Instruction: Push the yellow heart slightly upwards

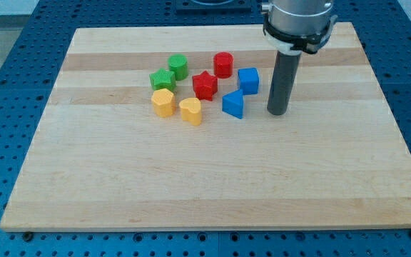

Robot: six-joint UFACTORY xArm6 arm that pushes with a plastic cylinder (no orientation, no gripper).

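The yellow heart (190, 111) lies on the wooden board (212, 185), left of centre. A yellow hexagon-like block (163, 102) sits just to its left. My tip (277, 113) rests on the board well to the right of the heart, just right of the blue triangle-like block (234, 104) and below-right of the blue cube (248, 80). It touches no block. The red star (205, 85) lies above-right of the heart.
A red cylinder (223, 64) stands above the red star. A green cylinder (178, 66) and a green star-like block (163, 79) lie above the yellow hexagon. The board sits on a blue perforated table (13, 86).
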